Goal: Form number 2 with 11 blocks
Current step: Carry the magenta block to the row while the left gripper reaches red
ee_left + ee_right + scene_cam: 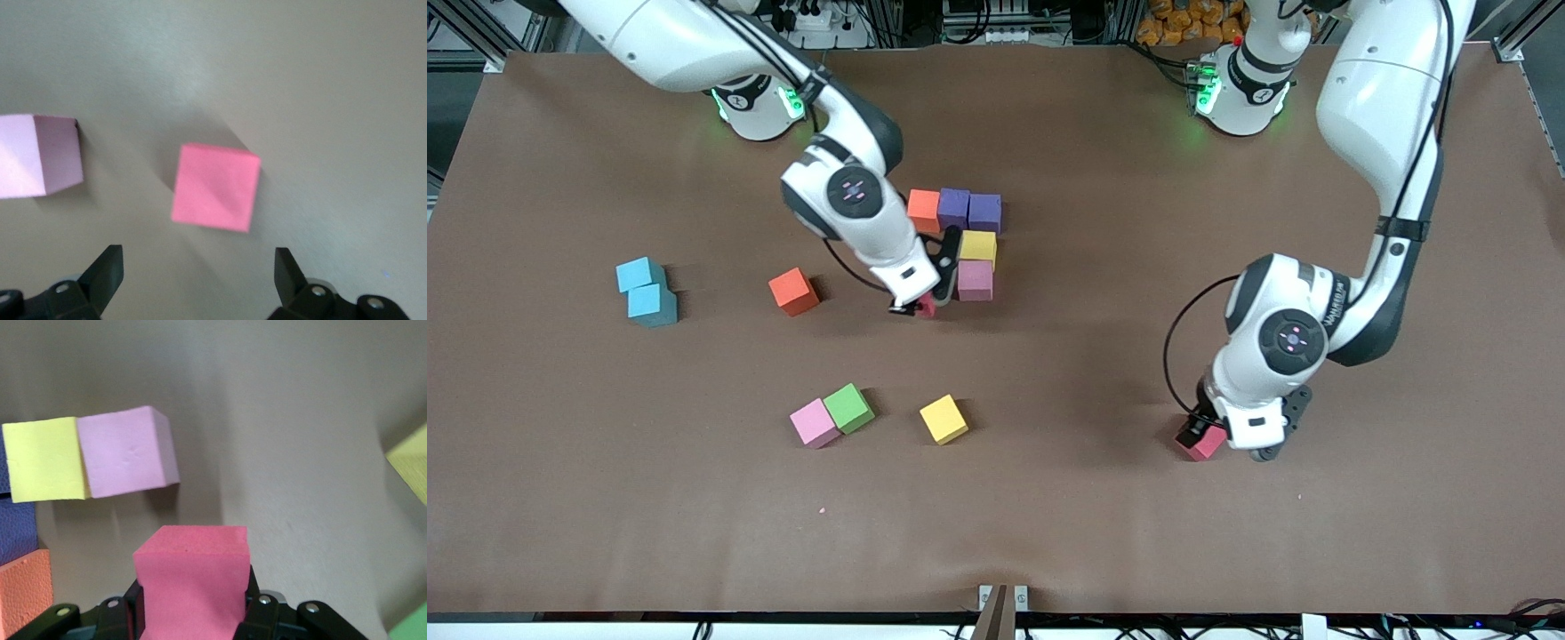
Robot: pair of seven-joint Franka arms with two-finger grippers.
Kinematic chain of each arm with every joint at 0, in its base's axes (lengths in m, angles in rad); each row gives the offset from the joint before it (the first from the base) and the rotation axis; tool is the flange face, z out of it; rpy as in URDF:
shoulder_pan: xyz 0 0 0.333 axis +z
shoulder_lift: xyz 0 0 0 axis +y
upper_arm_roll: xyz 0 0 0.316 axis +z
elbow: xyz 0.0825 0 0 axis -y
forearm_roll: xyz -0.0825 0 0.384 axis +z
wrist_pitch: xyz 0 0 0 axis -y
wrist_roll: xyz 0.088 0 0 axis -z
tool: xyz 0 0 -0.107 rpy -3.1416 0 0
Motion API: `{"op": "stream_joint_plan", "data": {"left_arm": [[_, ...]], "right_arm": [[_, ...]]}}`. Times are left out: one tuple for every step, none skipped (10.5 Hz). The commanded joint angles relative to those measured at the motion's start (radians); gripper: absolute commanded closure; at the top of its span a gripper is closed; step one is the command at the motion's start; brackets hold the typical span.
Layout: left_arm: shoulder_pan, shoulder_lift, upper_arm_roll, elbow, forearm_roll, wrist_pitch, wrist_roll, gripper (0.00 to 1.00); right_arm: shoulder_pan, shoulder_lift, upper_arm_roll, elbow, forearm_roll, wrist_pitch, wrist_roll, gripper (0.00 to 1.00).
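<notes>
A partial figure of blocks lies mid-table: an orange cube (923, 210) and two purple cubes (953, 207) (984, 212) in a row, with a yellow cube (977, 245) and a pink cube (975, 280) below the last one. My right gripper (920, 307) is shut on a crimson-red cube (192, 587), low over the table beside that pink cube (127, 452). My left gripper (1209, 436) hangs open just above the other crimson-red cube (215, 187), near the left arm's end of the table. Its fingers (107, 270) stand apart from the cube. A pale pink cube (33, 155) shows beside it.
Loose cubes lie nearer the front camera: pink (815, 423), green (848, 408) touching it, and yellow (943, 419). An orange cube (793, 291) sits toward the right arm's end. Two light-blue cubes (645, 292) lie close together farther that way.
</notes>
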Motion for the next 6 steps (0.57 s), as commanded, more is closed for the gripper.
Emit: {"op": "stream_joint_plan", "data": {"left_arm": [[0.013, 0.027, -0.003, 0.001, 0.019, -0.004, -0.014, 0.0], [0.013, 0.041, 0.005, 0.001, 0.019, 0.004, -0.012, 0.0], [0.013, 0.046, 0.014, 0.001, 0.019, 0.007, -0.01, 0.0], [0.015, 0.054, 0.022, 0.001, 0.018, 0.022, -0.01, 0.0], [0.013, 0.066, 0.031, 0.002, 0.018, 0.057, -0.012, 0.0], [0.013, 0.074, 0.033, 0.004, 0.018, 0.085, -0.012, 0.0]], "right_arm": [[0.029, 0.028, -0.018, -0.012, -0.061, 0.01, 0.007, 0.85], [0.044, 0.041, -0.02, -0.01, -0.066, 0.01, 0.002, 0.84], [0.058, 0.055, -0.021, -0.01, -0.07, 0.01, 0.0, 0.82], [0.055, 0.069, -0.023, -0.01, -0.069, 0.012, 0.005, 0.82], [0.058, 0.081, -0.023, -0.012, -0.063, 0.03, 0.008, 0.82], [0.071, 0.089, -0.024, -0.013, -0.061, 0.054, 0.02, 0.82]]}}
